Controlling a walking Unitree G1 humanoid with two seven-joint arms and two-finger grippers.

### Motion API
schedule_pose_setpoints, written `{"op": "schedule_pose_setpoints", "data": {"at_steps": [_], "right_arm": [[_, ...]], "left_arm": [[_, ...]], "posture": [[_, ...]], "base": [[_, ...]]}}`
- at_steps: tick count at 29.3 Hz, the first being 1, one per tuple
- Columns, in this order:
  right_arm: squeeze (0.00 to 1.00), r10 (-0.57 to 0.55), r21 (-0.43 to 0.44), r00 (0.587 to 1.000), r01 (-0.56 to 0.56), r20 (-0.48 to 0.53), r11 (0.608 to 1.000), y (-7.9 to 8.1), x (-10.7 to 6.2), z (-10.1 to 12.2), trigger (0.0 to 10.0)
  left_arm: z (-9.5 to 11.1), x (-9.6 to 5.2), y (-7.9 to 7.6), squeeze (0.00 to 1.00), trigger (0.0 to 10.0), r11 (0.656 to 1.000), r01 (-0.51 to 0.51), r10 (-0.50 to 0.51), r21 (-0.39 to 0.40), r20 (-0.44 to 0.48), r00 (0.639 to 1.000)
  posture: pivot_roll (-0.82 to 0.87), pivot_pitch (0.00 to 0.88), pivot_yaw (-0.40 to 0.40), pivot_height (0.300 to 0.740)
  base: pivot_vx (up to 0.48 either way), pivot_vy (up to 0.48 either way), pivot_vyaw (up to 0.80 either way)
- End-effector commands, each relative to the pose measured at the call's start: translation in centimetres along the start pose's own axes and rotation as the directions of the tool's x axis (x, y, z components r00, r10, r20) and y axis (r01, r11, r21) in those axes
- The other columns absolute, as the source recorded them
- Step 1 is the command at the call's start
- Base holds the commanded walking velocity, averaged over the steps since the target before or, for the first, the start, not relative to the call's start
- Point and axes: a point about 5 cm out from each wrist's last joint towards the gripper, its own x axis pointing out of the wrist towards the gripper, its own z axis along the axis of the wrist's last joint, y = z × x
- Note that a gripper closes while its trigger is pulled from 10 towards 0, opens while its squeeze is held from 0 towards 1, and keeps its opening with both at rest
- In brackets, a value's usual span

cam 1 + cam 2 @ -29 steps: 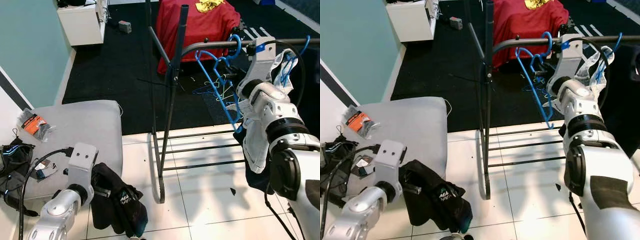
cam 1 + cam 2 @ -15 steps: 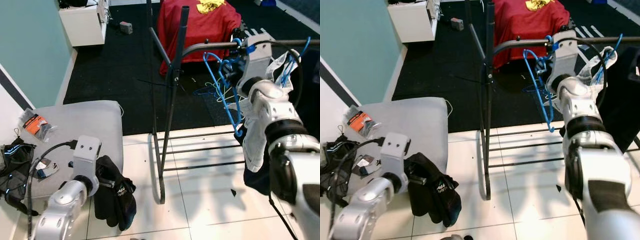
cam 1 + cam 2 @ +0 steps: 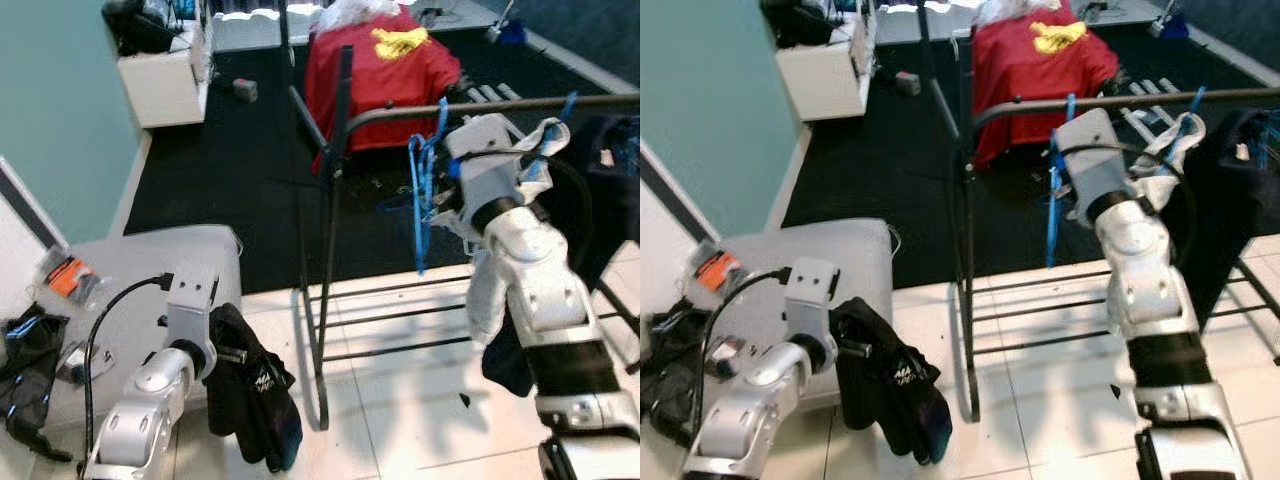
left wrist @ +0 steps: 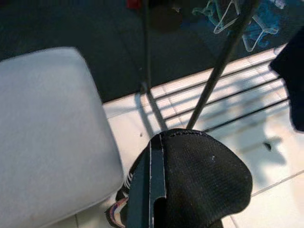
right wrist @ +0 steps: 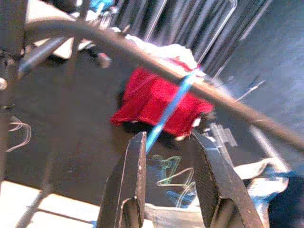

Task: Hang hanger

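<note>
White tiles meet black carpet under the rack (image 3: 330,200). Blue hanger (image 3: 425,190) hangs on its rail (image 3: 500,106); right end effector (image 5: 166,190), fingers apart, could knock it off withdrawing. Left end effector (image 3: 235,355) clamps dark clothing (image 3: 255,400).

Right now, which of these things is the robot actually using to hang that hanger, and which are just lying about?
Part of the job:
- blue hanger, hooked on the rail
- clothes rail
- right gripper, open, by the hanger

Just there:
- black garment, held by the left gripper
- red cloth
- grey cushion
- spare hangers on the carpet
- orange packet
</note>
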Motion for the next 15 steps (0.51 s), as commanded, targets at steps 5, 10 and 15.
{"op": "schedule_pose_setpoints", "data": {"at_steps": [5,10,15], "right_arm": [[0.0,0.117,0.312,0.993,-0.109,-0.007,0.944,5.5,-1.2,-1.1,10.0],[0.0,0.092,0.346,0.995,-0.078,-0.024,0.935,6.9,-2.0,-2.0,10.0],[0.0,0.097,0.625,0.984,0.016,-0.146,0.78,9.7,-3.6,-6.8,10.0]], "left_arm": [[-0.1,0.4,-0.3,0.0,10.0,0.998,-0.056,0.057,-0.013,0.043,0.997],[0.1,0.7,-0.2,0.0,10.0,0.996,-0.086,0.088,-0.027,0.067,0.994],[0.1,1.9,-0.4,0.0,10.0,0.994,-0.1,0.102,-0.041,0.028,0.994]], "posture": [[-0.08,0.0,-0.021,0.74],[-0.08,0.0,-0.027,0.74],[-0.06,0.0,-0.041,0.74]], "base": [[0.0,0.0,0.0],[0.0,0.0,0.0],[0.0,0.0,0.0]]}}
